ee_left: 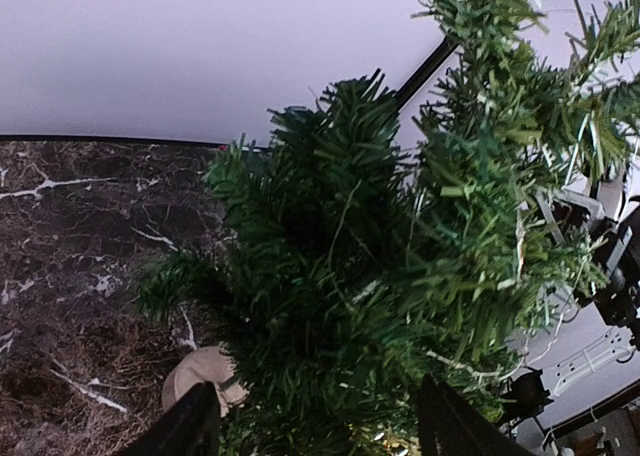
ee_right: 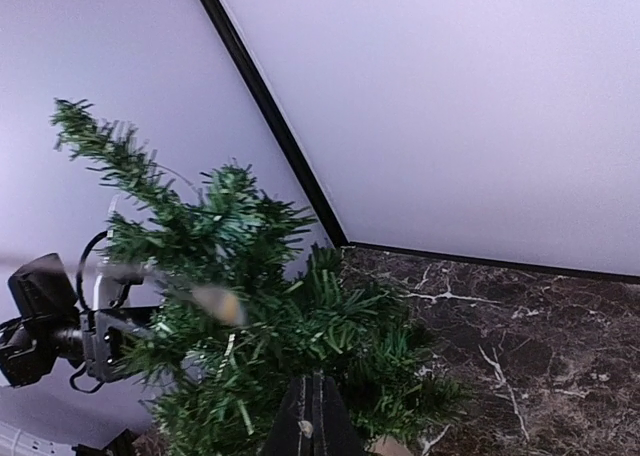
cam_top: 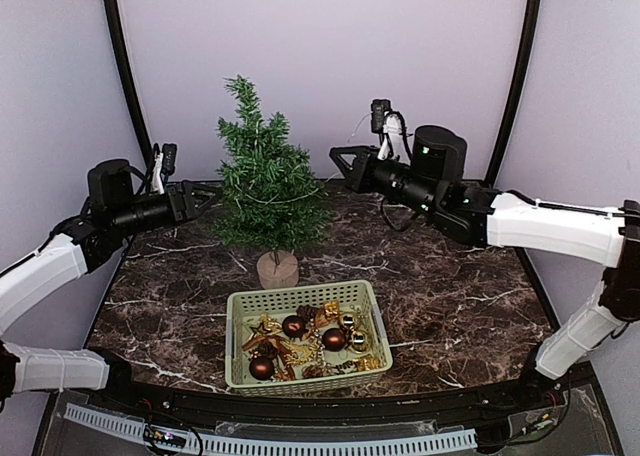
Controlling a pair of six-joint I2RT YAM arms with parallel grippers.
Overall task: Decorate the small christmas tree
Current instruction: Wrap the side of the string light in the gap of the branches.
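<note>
Left gripper (cam_top: 207, 198) (ee_left: 320, 428): logged with jaws well apart, clamped on nothing, held level at mid-height with dense tree branches showing between the two dark fingers (ee_left: 190, 424). Straight ahead of it and touching at the outer needles: the small christmas tree (cam_top: 268, 191) (ee_left: 380, 276), upright, long axis vertical and so crosswise to the gripper's level reach, a thin light garland strand running across the branches. Below the fingers and slightly ahead: round wooden stump base (cam_top: 277, 269) (ee_left: 200, 373), seated flat on the dark marble table (cam_top: 450, 296). Beyond the tree, on its far flank from the left gripper: right gripper (cam_top: 336, 157) (ee_right: 312, 416), fingers pressed together, pointed at the upper branches and just beside them; the garland strand pinched there. Judged about equal for reach, the left being the closer to contact and the only one ready to take hold. Farthest from both grippers, back toward the arm bases and lower than either: pale slotted basket (cam_top: 300, 381), standing just beside the stump on its base side and apart from it. Contents, loosely heaped: dark brown baubles (cam_top: 293, 326), one more near the left corner (cam_top: 262, 368), gold star-like pieces (cam_top: 265, 326), small gold gift boxes (cam_top: 331, 308), further gold trinkets at the right end, too small to name. Judged as the stock not yet hung; next move likely to have the right gripper carry the strand on around the back of the tree.
</note>
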